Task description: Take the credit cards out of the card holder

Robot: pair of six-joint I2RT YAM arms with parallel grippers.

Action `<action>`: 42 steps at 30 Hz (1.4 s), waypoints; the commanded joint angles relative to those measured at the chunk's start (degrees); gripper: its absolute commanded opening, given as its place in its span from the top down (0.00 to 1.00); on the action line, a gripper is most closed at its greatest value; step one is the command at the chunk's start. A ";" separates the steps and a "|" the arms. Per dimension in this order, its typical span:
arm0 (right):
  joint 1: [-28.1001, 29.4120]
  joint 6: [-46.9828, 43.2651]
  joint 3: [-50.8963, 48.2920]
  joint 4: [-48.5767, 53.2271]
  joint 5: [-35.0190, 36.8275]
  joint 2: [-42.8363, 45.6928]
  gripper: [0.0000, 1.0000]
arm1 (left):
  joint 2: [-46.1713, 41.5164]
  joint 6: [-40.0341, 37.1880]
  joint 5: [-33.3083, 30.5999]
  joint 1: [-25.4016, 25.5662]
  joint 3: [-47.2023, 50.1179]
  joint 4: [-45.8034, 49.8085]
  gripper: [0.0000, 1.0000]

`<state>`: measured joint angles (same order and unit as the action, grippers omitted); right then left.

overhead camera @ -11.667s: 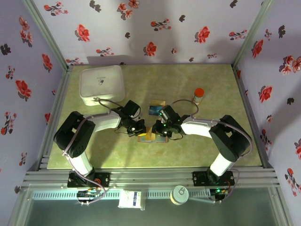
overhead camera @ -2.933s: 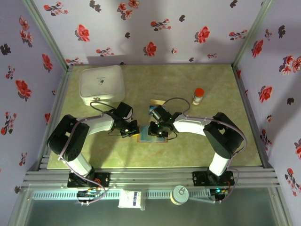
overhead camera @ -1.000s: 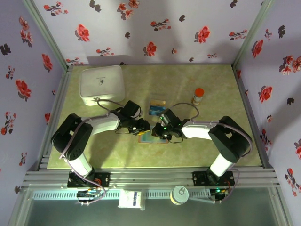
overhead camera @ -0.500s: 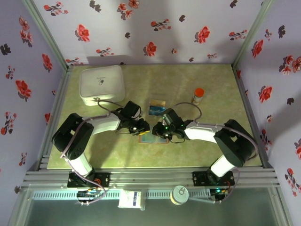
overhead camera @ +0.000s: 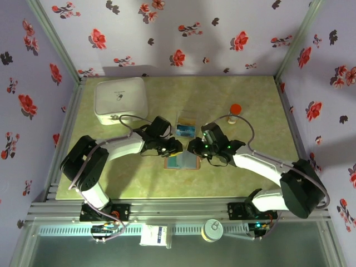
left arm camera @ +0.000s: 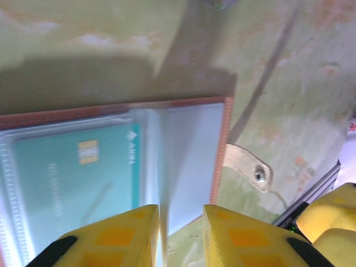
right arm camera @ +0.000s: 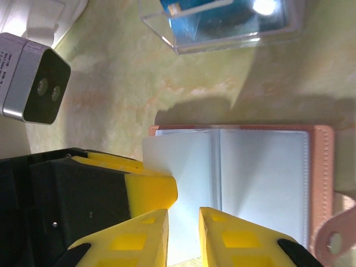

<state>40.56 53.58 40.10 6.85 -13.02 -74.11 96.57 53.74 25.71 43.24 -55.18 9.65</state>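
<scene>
Card holder (overhead camera: 182, 162) open on table (overhead camera: 267, 117), teal credit card (left arm camera: 72, 172) inside; we note left end effector (left arm camera: 181, 214), right end effector (right arm camera: 183, 216) both narrowly spread.

We see a pale green marbled table (overhead camera: 183, 92). On it lie a white square box (overhead camera: 121, 100) at upper left, a clear plastic box (overhead camera: 186, 125) near the centre, a red-capped bottle (overhead camera: 235, 113) standing to its right, and the open card holder (overhead camera: 182, 161) just below the clear box.
</scene>
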 commanded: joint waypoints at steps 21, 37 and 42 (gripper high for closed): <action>-2.91 -2.98 -4.28 9.49 5.03 10.10 0.74 | 12.54 -0.35 1.79 4.70 -11.03 3.09 0.71; -2.85 -1.29 -3.20 5.04 2.07 5.53 0.73 | 7.41 -3.19 0.67 2.42 -12.34 6.97 0.64; -2.44 -0.59 -1.80 3.06 0.65 1.45 0.73 | 4.17 -3.20 0.33 0.78 -8.10 5.83 0.65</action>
<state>38.02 51.70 36.49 12.43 -11.09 -70.94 103.66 51.94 26.15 45.06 -65.60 15.00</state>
